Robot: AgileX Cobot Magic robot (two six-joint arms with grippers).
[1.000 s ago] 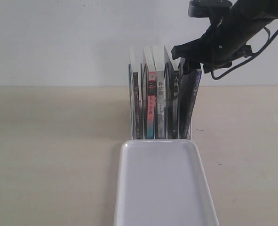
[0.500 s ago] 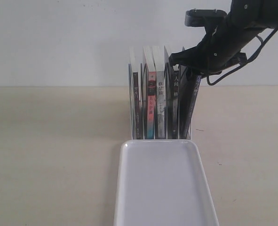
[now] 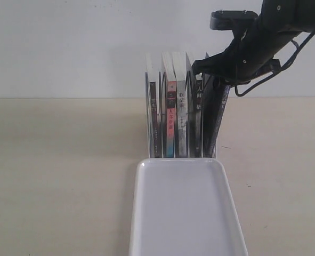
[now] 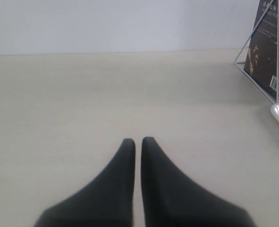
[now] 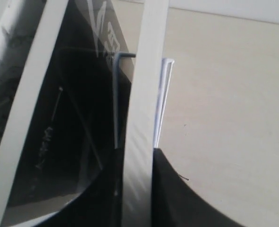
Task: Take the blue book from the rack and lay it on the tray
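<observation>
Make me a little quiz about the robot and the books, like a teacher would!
1. True or false: a book lies on the tray.
2. The left gripper is: A shut, holding nothing; B wide open; C pinching a book.
3. Fill in: the right gripper pinches the blue book, which stands at the ___ end of the rack in the exterior view.
Key: 1 false; 2 A; 3 right.
</observation>
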